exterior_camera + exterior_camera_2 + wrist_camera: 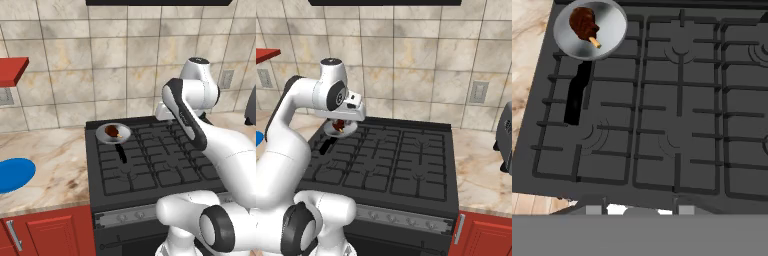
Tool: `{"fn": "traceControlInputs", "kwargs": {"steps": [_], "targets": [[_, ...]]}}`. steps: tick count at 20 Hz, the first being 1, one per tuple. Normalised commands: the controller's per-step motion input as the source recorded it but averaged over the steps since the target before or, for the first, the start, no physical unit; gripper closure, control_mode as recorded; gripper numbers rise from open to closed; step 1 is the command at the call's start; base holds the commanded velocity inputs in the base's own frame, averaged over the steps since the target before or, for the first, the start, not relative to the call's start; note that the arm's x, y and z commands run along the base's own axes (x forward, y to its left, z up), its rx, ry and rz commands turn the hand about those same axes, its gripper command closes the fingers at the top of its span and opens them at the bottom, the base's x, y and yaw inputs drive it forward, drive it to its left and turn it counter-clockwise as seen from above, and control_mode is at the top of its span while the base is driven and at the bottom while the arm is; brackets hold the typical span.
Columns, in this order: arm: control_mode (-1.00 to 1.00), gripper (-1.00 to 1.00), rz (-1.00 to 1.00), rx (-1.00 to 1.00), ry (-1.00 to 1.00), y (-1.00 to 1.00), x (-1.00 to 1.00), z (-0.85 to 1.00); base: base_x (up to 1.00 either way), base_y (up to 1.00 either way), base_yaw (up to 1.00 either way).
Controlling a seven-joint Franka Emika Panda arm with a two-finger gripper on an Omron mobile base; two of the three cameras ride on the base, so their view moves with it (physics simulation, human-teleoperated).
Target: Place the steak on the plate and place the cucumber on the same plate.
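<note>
Black stove point(150, 155) grates carry a small grey pan point(113, 133) at the rear left burner; the pan handle point(577, 95) points toward the front edge. Steak point(583, 22) lies inside the pan, reddish-brown, with a tan end pointing to 4 o'clock in the hand view. Blue plate point(12, 175) sits on the marble counter point(55, 165), at 9 o'clock from the stove in the left base view, well apart from the pan and partly cut by the picture edge. Gripper point(341, 126) hangs high over the stove, off to the right of the pan in the left base view. Its fingers stand wide apart, with nothing between them. A red shelf point(12, 70) is mounted on the tiled wall above the counter.
</note>
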Motion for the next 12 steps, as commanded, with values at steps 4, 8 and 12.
{"fn": "traceControlInputs", "kwargs": {"steps": [4,8,12], "targets": [[-1.0,-1.0,0.0,0.0,0.02,0.17,0.07,0.0,0.0,0.0,0.0],[-1.0,-1.0,0.0,0.0,0.07,0.76,0.42,-0.01,0.0,0.0,0.0],[-1.0,-1.0,0.0,-0.01,0.11,0.56,0.31,-0.1,0.0,0.0,0.0]]}}
